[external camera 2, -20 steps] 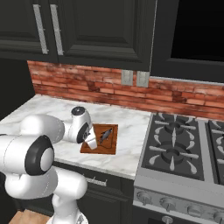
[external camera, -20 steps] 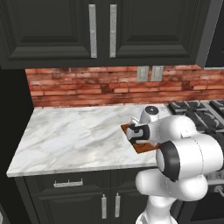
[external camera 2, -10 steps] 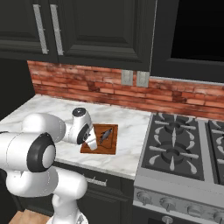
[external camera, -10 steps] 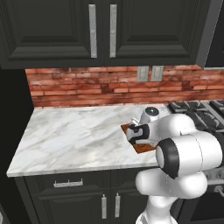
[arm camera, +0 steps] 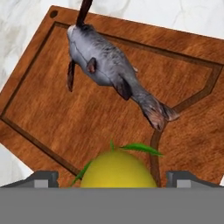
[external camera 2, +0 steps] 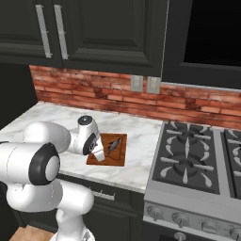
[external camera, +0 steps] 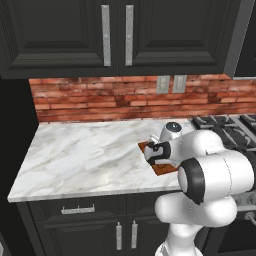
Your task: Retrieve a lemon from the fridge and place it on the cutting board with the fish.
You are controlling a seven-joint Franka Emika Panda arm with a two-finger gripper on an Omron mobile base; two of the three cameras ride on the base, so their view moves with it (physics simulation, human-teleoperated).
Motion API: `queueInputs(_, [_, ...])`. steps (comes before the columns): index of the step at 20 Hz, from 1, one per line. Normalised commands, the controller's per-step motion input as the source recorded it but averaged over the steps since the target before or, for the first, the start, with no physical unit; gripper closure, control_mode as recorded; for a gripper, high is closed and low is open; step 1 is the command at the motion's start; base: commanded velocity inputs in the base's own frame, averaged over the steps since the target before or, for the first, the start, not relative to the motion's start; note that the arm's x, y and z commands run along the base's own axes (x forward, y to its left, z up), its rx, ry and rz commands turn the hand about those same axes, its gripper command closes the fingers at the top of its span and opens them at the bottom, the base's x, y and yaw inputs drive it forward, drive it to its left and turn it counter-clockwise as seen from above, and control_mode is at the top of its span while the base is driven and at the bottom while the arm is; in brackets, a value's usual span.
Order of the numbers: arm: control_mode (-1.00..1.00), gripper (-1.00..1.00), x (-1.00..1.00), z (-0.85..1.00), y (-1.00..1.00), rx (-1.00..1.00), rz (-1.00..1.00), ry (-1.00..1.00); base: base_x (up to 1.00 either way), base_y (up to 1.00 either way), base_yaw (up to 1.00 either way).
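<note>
The counter (external camera: 85,155) of white marble is carrying the board (arm camera: 52,113), a reddish-brown wooden rectangle with a darker groove running inside its rim. The fish (arm camera: 109,70), grey with dark fins, is lying diagonally across the board. The gripper (arm camera: 113,179) is hanging directly over the board's near edge, with its two finger tips (arm camera: 43,178) sitting on either side of the lemon (arm camera: 117,168). The lemon is showing as a bright yellow, rounded fruit with thin green leaves at its top. It is sitting between the tips; whether they are pressing on it cannot be told.
</note>
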Motion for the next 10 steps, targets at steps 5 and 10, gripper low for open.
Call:
queueInputs(5, [-1.0,-1.0,0.0,0.21,0.0,0.0,0.0,0.01,0.0,0.0,0.0])
queueInputs(10, [-1.0,-1.0,0.0,0.38,0.0,0.0,0.0,0.02,0.0,0.0,0.0])
